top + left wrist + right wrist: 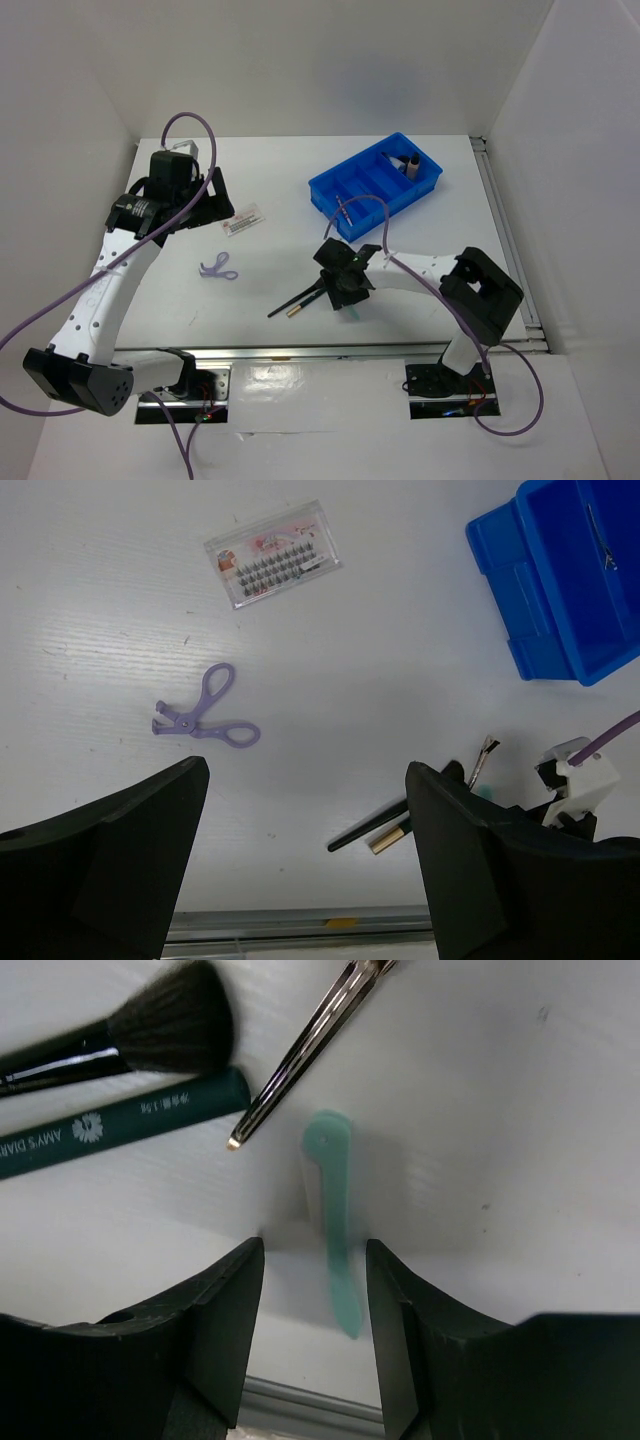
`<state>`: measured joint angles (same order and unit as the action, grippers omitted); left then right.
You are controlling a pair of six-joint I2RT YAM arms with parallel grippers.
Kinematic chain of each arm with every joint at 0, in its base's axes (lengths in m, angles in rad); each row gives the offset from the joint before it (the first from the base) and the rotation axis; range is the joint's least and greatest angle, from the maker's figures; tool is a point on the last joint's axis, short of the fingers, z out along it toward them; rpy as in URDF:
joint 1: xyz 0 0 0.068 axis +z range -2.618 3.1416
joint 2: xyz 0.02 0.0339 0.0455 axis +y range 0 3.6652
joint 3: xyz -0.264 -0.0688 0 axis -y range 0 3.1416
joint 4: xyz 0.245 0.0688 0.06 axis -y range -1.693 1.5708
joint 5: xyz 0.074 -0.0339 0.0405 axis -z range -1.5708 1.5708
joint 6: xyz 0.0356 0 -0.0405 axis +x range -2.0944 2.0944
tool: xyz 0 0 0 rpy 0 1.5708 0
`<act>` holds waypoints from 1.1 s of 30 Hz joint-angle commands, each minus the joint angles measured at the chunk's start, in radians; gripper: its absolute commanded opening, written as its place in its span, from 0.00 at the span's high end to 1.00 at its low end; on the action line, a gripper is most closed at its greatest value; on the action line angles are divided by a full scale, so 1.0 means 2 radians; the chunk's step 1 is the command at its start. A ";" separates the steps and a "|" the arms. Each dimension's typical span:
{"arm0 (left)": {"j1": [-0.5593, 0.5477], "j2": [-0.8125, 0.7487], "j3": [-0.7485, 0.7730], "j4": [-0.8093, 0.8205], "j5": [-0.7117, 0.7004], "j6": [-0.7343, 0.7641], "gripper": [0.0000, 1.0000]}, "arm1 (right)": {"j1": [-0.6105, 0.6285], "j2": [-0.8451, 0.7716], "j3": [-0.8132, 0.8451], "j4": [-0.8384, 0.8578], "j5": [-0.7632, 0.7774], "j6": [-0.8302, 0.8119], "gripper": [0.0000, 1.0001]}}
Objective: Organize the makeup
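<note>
My right gripper (315,1260) is open low over the table, its fingers either side of the teal tool (333,1210), which lies flat. Beside it lie a black brush (170,1025), a dark green pencil (130,1120) and a thin metal tool (300,1045). In the top view the right gripper (348,285) sits over this cluster. My left gripper (308,770) is open and empty, high above the table at the back left (185,195). The lilac scissors (205,712) and the white red-printed card (273,565) lie apart on the table. A black-capped bottle (410,163) lies in the blue tray (330,190).
The blue divided tray (520,590) stands at the back right and holds a thin metal item (600,540) in one compartment. A metal rail (300,352) runs along the table's near edge. White walls enclose the table at the back and sides.
</note>
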<state>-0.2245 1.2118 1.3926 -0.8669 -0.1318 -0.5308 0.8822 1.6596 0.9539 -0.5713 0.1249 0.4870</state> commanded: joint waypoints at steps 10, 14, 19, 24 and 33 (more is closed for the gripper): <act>0.003 -0.015 0.025 0.000 0.005 -0.009 0.06 | -0.032 0.019 0.009 0.062 0.026 -0.031 0.74; 0.003 -0.010 0.025 0.000 0.005 -0.005 0.06 | -0.032 0.004 0.009 0.049 0.026 -0.036 0.82; 0.003 -0.005 0.025 0.005 0.010 -0.005 0.06 | -0.036 -0.034 0.040 0.004 0.049 -0.052 0.84; 0.003 -0.005 0.020 0.009 0.010 -0.005 0.06 | -0.047 -0.055 0.102 -0.046 0.082 -0.069 0.84; 0.003 -0.005 0.015 0.009 0.005 0.000 0.06 | -0.145 0.005 0.271 -0.042 0.109 -0.152 0.84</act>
<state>-0.2245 1.2118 1.4010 -0.8673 -0.1246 -0.5297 0.6605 1.6276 1.3815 -0.6674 0.3035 0.2684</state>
